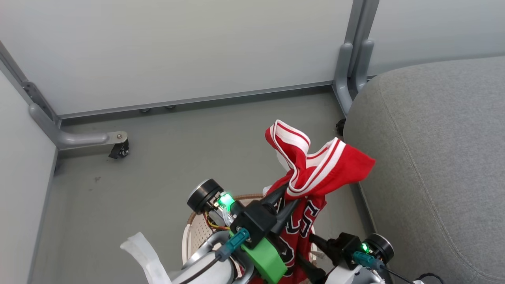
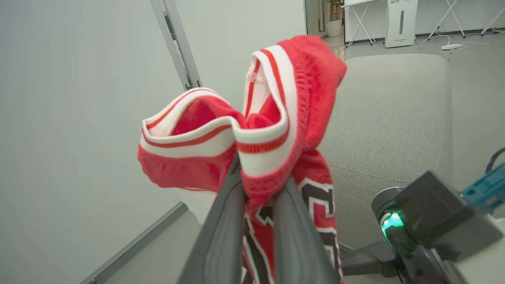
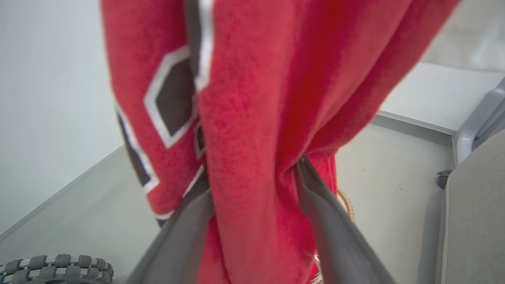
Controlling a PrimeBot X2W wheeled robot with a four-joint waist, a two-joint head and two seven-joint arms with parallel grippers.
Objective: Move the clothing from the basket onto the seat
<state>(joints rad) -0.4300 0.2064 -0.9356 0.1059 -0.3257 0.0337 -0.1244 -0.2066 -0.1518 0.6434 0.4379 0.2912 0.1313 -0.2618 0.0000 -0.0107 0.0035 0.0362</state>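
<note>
Rightward, broad grey seat [image 1: 434,165], cream basket [image 1: 194,236] on the floor just beside it, red jersey [image 1: 315,169] hanging in the air above the basket, left gripper [image 2: 260,185] clamped tight on its white-trimmed top, right gripper [image 3: 252,177] closing on bunched cloth lower down.

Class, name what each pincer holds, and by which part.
Left pincer: the jersey, by its white-trimmed upper edge. Right pincer: nothing yet, closing on the same jersey, lower down.

Left gripper [image 2: 260,185] clamped, raised; right gripper [image 3: 254,177] closing lower
</note>
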